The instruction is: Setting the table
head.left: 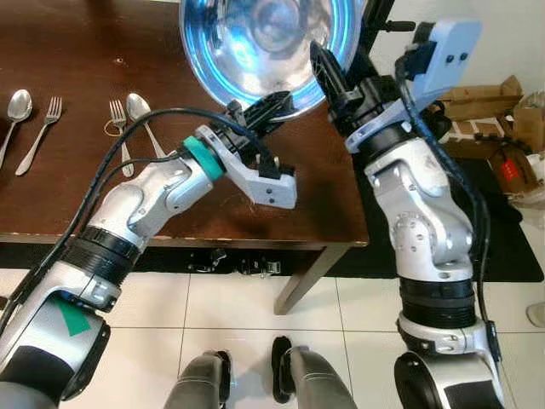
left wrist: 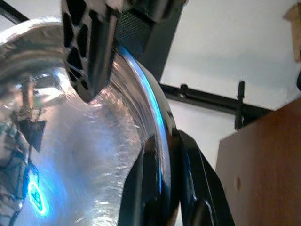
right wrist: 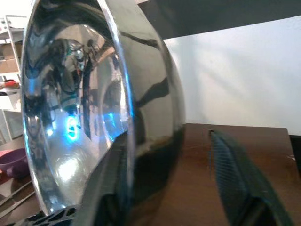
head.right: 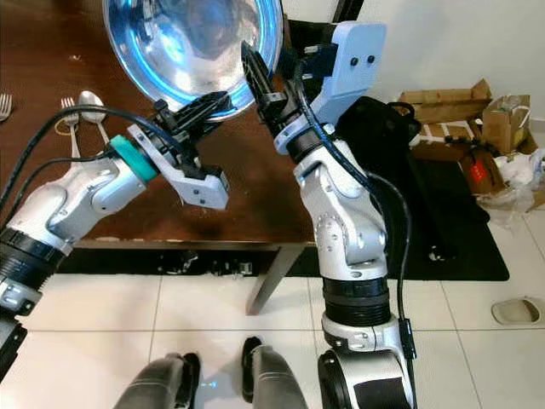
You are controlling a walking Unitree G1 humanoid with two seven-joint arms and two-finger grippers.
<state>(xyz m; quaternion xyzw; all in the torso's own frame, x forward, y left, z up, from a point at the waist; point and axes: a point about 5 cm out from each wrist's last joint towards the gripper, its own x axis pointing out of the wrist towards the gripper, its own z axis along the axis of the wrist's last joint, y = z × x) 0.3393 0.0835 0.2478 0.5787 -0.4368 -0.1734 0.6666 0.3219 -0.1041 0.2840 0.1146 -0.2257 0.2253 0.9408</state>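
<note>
While the left gripper (head.left: 260,111) pinches the steel bowl's (head.left: 264,43) rim above the brown table's (head.left: 77,213) right edge, the right gripper (head.left: 328,72) stands open; white tiles (head.left: 358,307) lie below.

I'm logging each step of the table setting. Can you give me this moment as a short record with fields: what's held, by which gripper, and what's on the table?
held item: large shiny steel bowl, tilted, lifted above the table
left gripper: fingers clamped on the bowl's lower rim
right gripper: at the bowl's right rim, one finger apart from the bowl's outside
surface: dark brown wooden table
cutlery on table: two silver forks and two silver spoons, left of the bowl
floor: white tiles
</note>
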